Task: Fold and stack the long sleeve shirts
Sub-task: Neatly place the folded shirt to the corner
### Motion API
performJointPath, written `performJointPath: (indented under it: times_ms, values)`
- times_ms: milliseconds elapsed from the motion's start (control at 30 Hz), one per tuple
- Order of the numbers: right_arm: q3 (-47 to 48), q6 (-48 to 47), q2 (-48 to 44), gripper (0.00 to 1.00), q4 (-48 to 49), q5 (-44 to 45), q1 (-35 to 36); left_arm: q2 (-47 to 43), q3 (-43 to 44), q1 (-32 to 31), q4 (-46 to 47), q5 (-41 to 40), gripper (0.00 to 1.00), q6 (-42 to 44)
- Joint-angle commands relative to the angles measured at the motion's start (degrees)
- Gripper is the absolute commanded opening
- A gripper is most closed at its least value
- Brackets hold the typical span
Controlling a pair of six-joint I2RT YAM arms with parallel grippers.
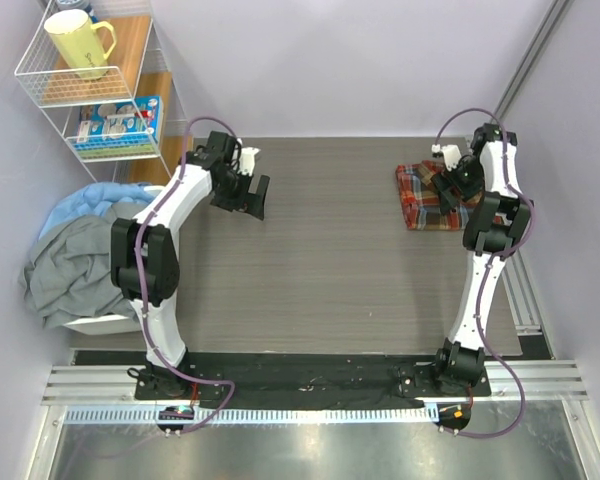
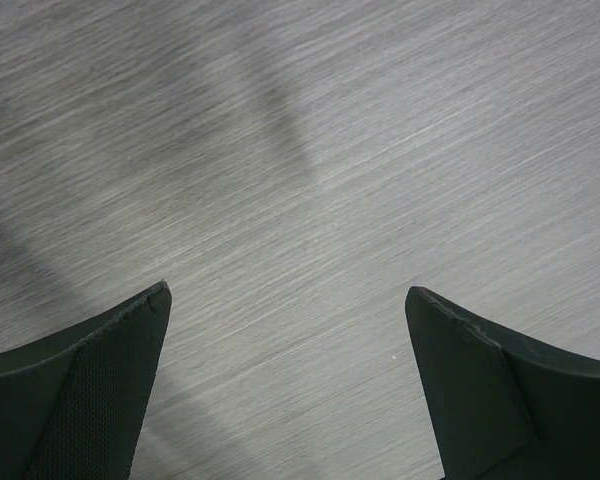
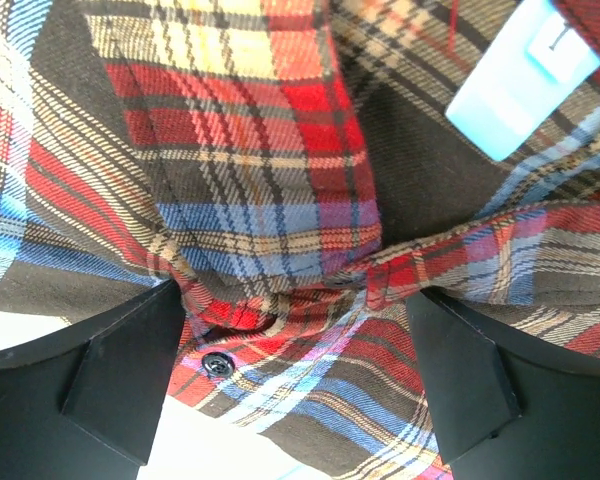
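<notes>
A folded plaid long sleeve shirt (image 1: 420,197) in red, brown, yellow and blue lies at the back right of the table. My right gripper (image 1: 450,183) hovers right over it, pointing down. In the right wrist view the shirt (image 3: 260,150) fills the frame, with a dark button (image 3: 217,364) and a pale label (image 3: 520,80). The right gripper (image 3: 295,295) is open, its jaws wide apart with a fabric fold between them, not pinched. My left gripper (image 1: 248,195) is open and empty above bare table at the back left; the left wrist view (image 2: 288,300) shows only wood grain.
A white bin (image 1: 100,322) heaped with grey and blue clothes (image 1: 75,255) stands off the table's left edge. A wire shelf (image 1: 40,90) with a yellow mug (image 1: 78,42) and a box (image 1: 120,122) is at the back left. The dark wood table (image 1: 320,270) spans the middle.
</notes>
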Motion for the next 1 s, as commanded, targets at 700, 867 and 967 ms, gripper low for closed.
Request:
performJointPath:
  times_ms: [700, 867, 967]
  values:
    - [-56.98, 37.14, -37.89, 1.0, 33.12, 6.37, 2.87, -7.82, 1.63, 1.54, 0.48, 5.84, 1.0, -0.93]
    - [-60.16, 39.43, -35.69, 1.0, 40.15, 10.41, 4.28, -9.31, 2.77, 1.62, -0.92, 4.62, 1.0, -0.84]
    - [-60.34, 41.71, -32.89, 1.0, 44.37, 11.56, 4.46, -10.11, 2.78, 1.89, -1.62, 4.0, 1.0, -0.4]
